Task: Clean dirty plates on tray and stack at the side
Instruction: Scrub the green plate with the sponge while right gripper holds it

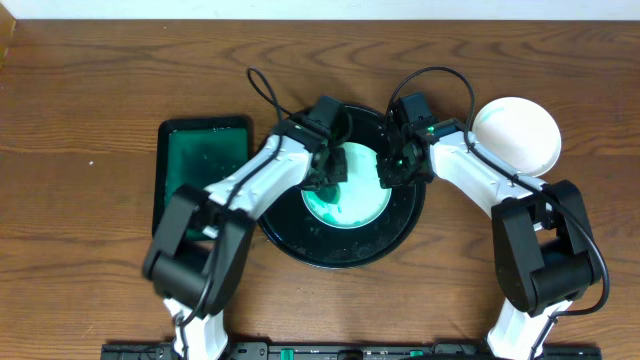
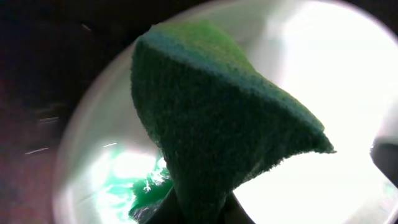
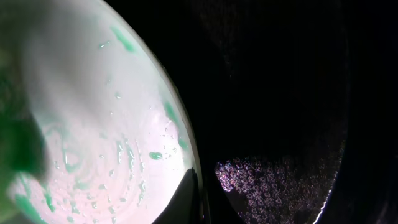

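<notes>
Closest to the left wrist camera, a dark green, rough-textured sponge (image 2: 217, 124) is pinched in the left gripper (image 1: 328, 172), which is closed tightly on it. The sponge is held over a small, round, pale smeared plate (image 1: 352, 205); whether it is pressed against the surface cannot be told. Teal-green liquid is streaked across this plate, thickest toward its lower left in the overhead view. The smeared plate is seated inside a large, round, glossy black tray (image 1: 330, 255) at the middle of a brown wooden table (image 1: 80, 100). The right gripper (image 1: 392, 170) is clamped on the smeared plate's right rim, and in the right wrist view one dark finger (image 3: 186, 196) is seen on each side of that edge. A second small, round, white clean plate (image 1: 516, 135) is set on the table to the right of the black tray, apart from it. A rectangular dark green tray (image 1: 195, 165), wet inside, is placed just left of the black tray.
</notes>
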